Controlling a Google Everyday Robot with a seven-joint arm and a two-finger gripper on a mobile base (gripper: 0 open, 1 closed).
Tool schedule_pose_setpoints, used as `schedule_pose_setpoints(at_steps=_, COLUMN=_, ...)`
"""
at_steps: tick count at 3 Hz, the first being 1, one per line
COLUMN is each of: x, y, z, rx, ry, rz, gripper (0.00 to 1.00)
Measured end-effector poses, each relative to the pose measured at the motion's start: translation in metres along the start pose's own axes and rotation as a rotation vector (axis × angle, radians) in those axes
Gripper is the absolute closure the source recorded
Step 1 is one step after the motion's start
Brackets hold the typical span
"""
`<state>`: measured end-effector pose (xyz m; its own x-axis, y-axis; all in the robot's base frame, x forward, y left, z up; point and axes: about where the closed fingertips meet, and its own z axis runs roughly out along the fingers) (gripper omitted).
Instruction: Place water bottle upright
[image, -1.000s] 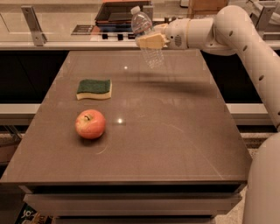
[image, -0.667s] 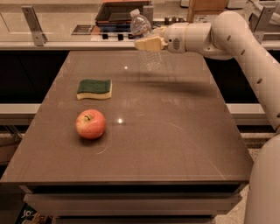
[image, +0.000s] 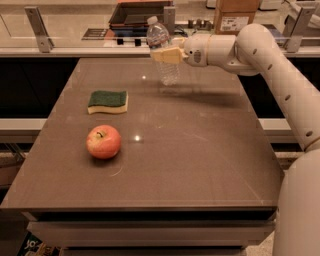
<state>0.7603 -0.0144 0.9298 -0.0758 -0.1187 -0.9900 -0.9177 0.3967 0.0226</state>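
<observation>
The water bottle (image: 163, 55) is a clear ribbed plastic bottle with a white cap and a blue-and-red label near its neck. It is at the far middle of the brown table (image: 200, 150), nearly upright with the cap tilted slightly left. My gripper (image: 164, 55) reaches in from the right and is shut on the bottle's middle. The bottle's base is at or just above the tabletop; I cannot tell if it touches.
A green-and-yellow sponge (image: 108, 101) lies on the left of the table. A red apple (image: 103, 141) sits in front of it. A counter with a dark tray (image: 137, 14) and a cardboard box (image: 235, 15) runs behind the table. My arm (image: 280, 65) spans the right side.
The gripper and the bottle have shifted a little to the left and slightly down toward the table. The apple and sponge have not moved.
</observation>
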Motion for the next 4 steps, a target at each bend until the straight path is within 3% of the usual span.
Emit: schedule_pose_setpoints(at_steps=4, x=0.029, y=-0.009, z=0.003, rx=0.015, ry=-0.111, rz=0.099, gripper=1.0)
